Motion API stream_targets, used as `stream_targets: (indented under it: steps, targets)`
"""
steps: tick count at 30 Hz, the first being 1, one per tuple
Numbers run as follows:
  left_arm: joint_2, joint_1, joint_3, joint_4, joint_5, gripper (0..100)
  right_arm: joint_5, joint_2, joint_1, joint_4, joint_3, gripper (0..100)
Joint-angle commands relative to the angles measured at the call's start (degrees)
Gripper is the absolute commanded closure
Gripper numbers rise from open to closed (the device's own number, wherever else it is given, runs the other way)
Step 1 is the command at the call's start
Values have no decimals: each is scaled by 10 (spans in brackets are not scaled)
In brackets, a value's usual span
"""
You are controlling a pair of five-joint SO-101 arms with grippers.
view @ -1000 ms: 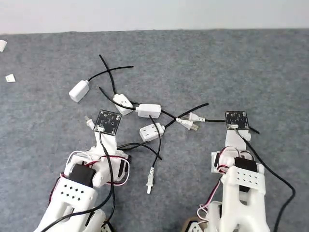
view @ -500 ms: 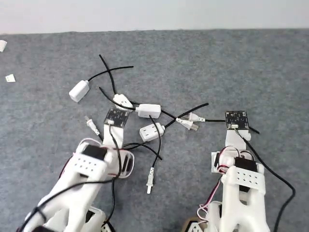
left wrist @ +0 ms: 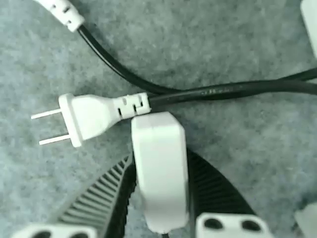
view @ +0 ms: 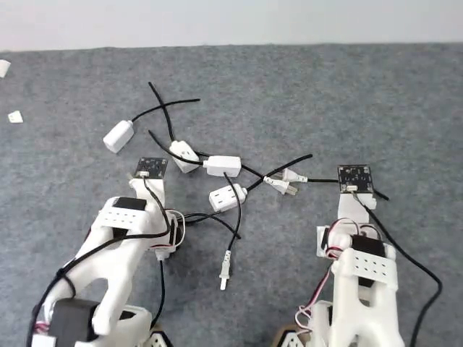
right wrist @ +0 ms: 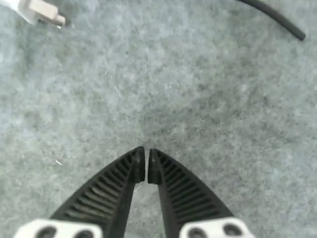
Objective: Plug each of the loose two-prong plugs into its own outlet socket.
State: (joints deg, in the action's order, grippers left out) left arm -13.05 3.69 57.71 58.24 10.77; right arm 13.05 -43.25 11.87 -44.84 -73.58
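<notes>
At the far left of the table, a lone socket (view: 118, 136) on a black lead is seen, well apart from the rest. To its right, the left arm (view: 130, 231) is held over the grey carpet (view: 304, 94). In its wrist view, the left gripper (left wrist: 159, 153) is partly open around a white block (left wrist: 159, 183), whose face cannot be made out. A two-prong plug (left wrist: 91, 118) is laid flat on the carpet just beside the block's end, its prongs pointed away from its black cord (left wrist: 223, 91).

Toward the middle, a tilted socket (view: 184, 155), a long socket (view: 222, 165) and a lower socket (view: 228, 196) are clustered among crossed leads. A loose plug (view: 226, 269) is laid nearer the arms' bases. Further right, a twin plug (view: 281, 185) and a second twin plug (view: 293, 175) are found side by side.

At the right, the right arm (view: 362, 267) is stationed. The right gripper (right wrist: 143, 151) is pressed together on nothing, over bare carpet.
</notes>
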Motion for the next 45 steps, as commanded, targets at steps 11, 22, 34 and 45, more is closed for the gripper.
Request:
stream_targets:
  steps: [11, 22, 34, 45]
  targets:
    - [11, -5, -36, 30, -64, 987, -5, 2, 1, 17, 15, 969]
    - [11, 39, -175, 144, 5, 987, -2, 2, -15, 17, 13, 969]
    - [17, 136, -264, 93, 186, 987, -1, 1, -14, 17, 10, 969]
    - [18, 135, -131, -50, 223, 885, 0, 1, -13, 28, 8, 969]
